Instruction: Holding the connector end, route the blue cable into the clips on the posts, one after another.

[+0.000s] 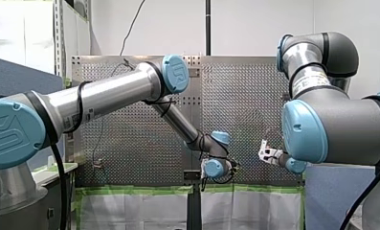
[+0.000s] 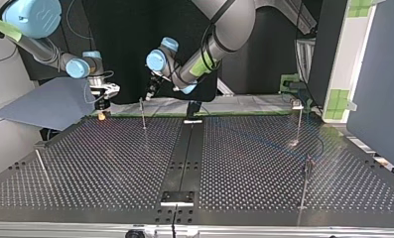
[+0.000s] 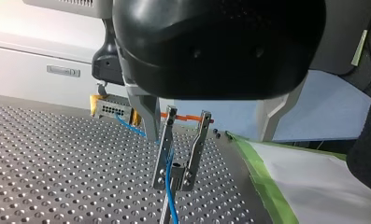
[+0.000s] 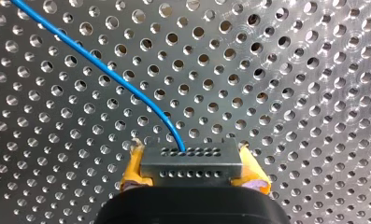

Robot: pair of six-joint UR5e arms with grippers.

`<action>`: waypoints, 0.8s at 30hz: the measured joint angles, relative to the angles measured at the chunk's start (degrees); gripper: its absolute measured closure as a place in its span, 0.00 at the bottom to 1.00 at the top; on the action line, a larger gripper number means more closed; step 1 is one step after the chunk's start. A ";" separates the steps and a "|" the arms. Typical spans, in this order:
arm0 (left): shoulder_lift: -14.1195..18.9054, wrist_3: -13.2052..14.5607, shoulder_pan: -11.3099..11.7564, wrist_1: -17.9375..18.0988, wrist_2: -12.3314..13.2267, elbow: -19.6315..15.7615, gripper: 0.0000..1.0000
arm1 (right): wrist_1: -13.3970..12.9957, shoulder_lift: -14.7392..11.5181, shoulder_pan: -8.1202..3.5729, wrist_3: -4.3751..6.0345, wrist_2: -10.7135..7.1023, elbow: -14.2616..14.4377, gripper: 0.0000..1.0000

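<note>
Right claw (image 4: 195, 179): yellow pads clenched on the grey connector (image 4: 192, 163), held low over the perforated surface (image 2: 264, 168) near its far edge at the top view's left. The blue cable (image 4: 103, 70) leaves the connector's front face.

Left claw (image 3: 209, 133): metal fingers released and spread, straddling the clip (image 3: 176, 176) on the far post (image 2: 143, 114). The cable lies between the clip's two prongs.

The green-taped edge (image 3: 262, 182) is just beside the clip. The other posts (image 2: 298, 121) stand well apart.
</note>
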 joint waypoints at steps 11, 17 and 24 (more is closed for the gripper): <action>4.01 0.53 -0.47 3.01 -1.37 -3.88 0.00 | 0.00 0.02 -0.10 0.10 -0.76 -0.01 1.00; 7.18 0.07 -0.64 6.18 -2.44 -7.06 0.00 | 0.04 0.02 0.00 0.12 -1.02 -0.03 1.00; 10.52 -2.68 -0.45 9.50 -2.62 -10.40 0.00 | 0.16 0.00 0.07 0.12 -1.13 -0.07 1.00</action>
